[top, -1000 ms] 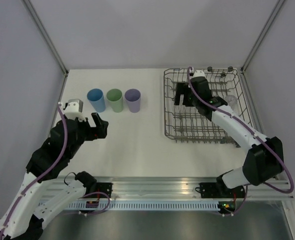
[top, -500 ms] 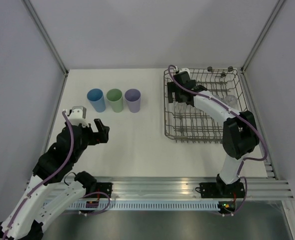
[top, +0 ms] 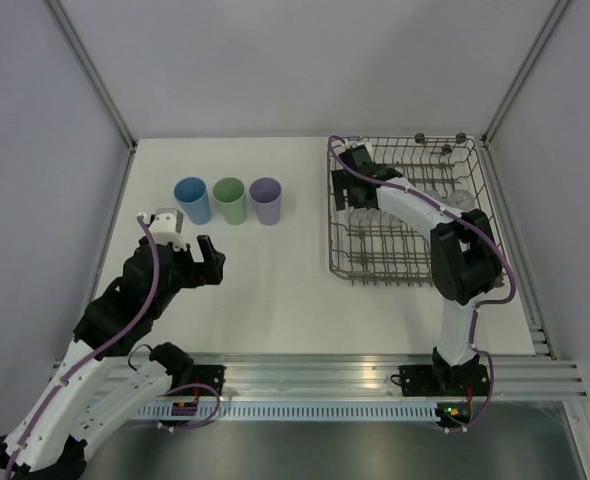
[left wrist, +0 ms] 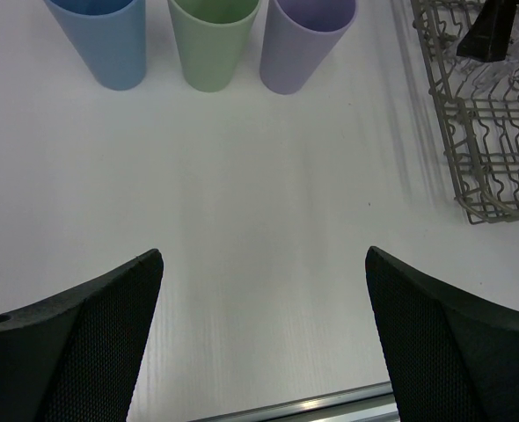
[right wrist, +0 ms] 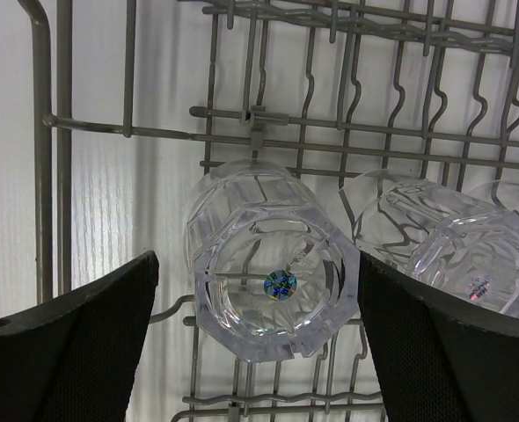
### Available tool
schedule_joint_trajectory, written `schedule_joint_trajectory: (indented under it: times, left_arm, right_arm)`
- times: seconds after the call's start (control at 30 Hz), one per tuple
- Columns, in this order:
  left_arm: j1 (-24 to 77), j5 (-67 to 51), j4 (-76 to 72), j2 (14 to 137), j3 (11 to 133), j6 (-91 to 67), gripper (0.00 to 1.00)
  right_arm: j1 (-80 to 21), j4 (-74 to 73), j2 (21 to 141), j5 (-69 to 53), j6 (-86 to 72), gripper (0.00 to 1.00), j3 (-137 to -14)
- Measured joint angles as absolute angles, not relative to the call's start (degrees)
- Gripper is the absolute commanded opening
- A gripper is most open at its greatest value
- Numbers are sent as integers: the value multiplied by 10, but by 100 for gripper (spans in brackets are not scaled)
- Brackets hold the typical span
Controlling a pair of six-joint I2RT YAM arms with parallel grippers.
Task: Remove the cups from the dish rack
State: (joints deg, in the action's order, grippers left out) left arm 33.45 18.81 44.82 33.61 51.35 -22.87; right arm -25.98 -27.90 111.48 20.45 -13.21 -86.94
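The worktop (top: 275,300) carries the rack (top: 395,278) on its right side, with clear glasses (right wrist: 418,229) inside. The right hand (top: 352,192) hangs released, straddling one glass (right wrist: 268,272) by the rack's left edge. The left hand (left wrist: 264,257), also released, hovers near three tumblers (top: 229,199) standing on the left.

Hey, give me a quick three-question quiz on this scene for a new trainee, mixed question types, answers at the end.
1. True or false: the lilac plastic tumbler stands on the white table, outside the grey wire dish rack.
2. Which tumbler stands farthest from the rack? A blue plastic tumbler, B pale green, C lilac.
3. Fill in: the open right gripper hovers over a clear ___ in the rack.
Key: 1 true; 2 A; 3 glass.
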Motion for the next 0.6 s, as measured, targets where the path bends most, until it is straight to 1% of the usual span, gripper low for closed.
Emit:
schedule_joint_trajectory:
  times: [0.1, 0.2, 0.37, 0.4, 0.5, 0.6]
  left_arm:
    - [335, 181, 448, 336, 514, -229, 100]
    - [335, 174, 446, 340, 514, -226, 100]
    - [335, 164, 444, 350, 513, -222, 100]
    - [335, 162, 444, 350, 513, -222, 100]
    - [335, 160, 444, 351, 513, -220, 100]
    - [335, 159, 444, 353, 513, -218, 100]
  right_arm:
    - [-257, -279, 1122, 203, -131, 87, -870]
    - [-253, -279, 1126, 194, -131, 77, -870]
    - [-248, -279, 1126, 186, -133, 67, -871]
    - [-248, -279, 1126, 184, -133, 62, -871]
    - [-247, -279, 1126, 183, -133, 59, -871]
    - [-246, -281, 1124, 181, -133, 58, -871]
